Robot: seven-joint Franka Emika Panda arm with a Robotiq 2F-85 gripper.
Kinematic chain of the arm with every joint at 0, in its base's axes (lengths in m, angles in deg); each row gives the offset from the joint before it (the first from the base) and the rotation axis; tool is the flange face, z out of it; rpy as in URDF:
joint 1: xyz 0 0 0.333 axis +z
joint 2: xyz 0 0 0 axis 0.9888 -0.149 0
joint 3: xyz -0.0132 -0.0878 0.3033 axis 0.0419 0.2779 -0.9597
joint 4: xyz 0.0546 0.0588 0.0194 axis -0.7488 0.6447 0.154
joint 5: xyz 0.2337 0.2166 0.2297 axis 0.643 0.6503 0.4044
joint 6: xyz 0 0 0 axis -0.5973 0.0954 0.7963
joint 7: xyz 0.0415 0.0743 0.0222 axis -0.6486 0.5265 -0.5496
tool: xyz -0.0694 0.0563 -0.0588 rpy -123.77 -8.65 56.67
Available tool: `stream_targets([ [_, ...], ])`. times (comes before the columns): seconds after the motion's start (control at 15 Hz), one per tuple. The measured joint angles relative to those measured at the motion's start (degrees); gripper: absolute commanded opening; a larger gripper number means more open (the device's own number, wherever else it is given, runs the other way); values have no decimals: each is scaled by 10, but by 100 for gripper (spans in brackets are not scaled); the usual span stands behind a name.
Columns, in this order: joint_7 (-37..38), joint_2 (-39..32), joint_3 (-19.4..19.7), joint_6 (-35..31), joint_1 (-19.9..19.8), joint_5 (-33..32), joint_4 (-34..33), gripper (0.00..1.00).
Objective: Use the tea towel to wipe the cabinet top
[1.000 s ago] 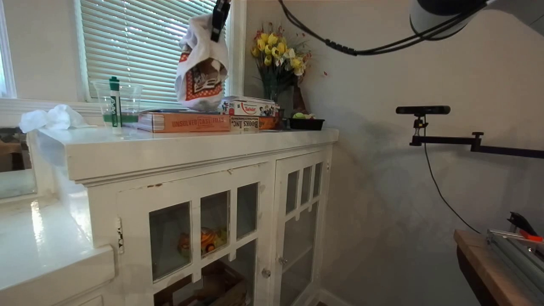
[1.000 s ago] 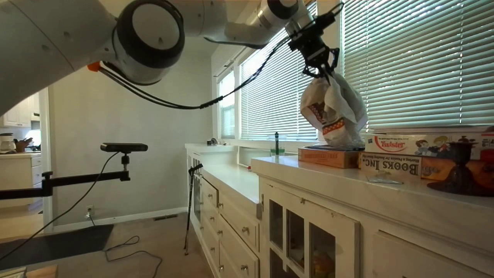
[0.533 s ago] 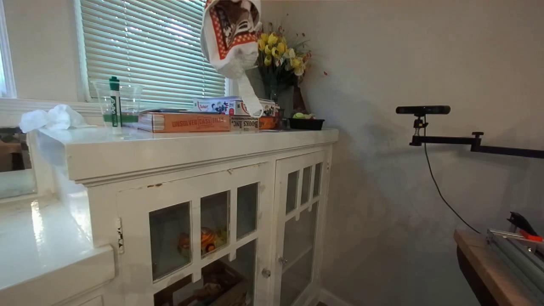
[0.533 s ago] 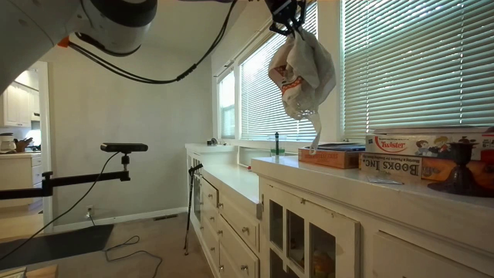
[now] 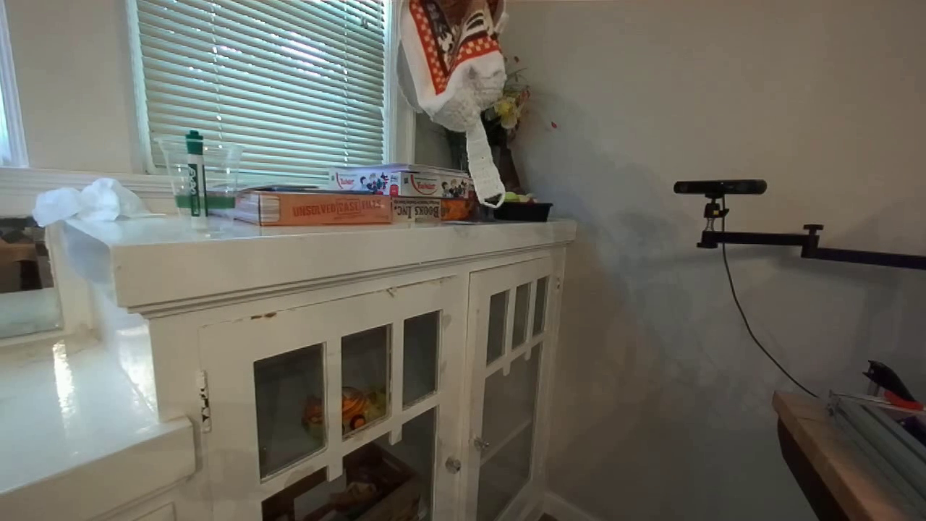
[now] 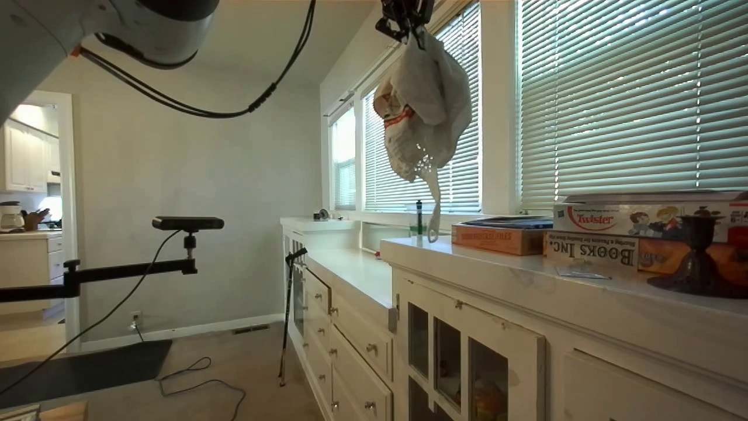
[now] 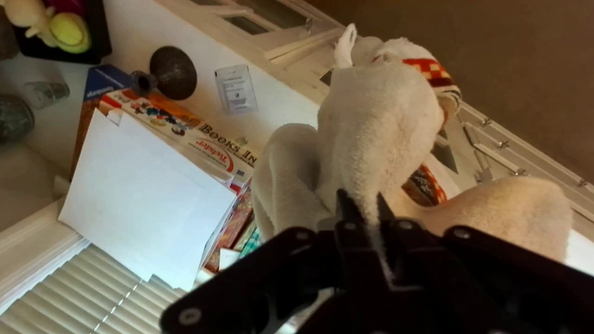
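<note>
The tea towel (image 5: 463, 79) is white with a red checkered, brown-patterned panel. It hangs bunched in the air above the white cabinet top (image 5: 340, 250), with a thin white loop dangling from its lower end. It also hangs in an exterior view (image 6: 435, 93) and fills the middle of the wrist view (image 7: 371, 130). My gripper (image 6: 418, 38) is shut on a fold of the towel. In the wrist view, white cloth runs between its two fingertips (image 7: 363, 199). The gripper is above the frame in an exterior view. The cabinet top also shows in an exterior view (image 6: 444, 250).
On the cabinet top are an orange case-files box (image 5: 333, 210), a Twister box (image 5: 427, 187), a plastic cup (image 5: 230, 166) with a green marker (image 5: 195, 174), crumpled white material (image 5: 108, 199), a black tray (image 5: 524, 211), a dark candle holder (image 6: 698, 257) and a small packet (image 7: 235, 88).
My gripper has lifted the towel up from on top of the orange box and carried it away from the window. The towel's loop now hangs free, in front of the flowers and tray in an exterior view.
</note>
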Motion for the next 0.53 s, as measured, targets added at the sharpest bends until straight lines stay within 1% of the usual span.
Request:
stream_targets([
  [0.2, -1, 0, -9, 42, -7, 4, 5, 2],
  [0.53, -4, -7, -9, 44, -12, -2, 24, 2],
])
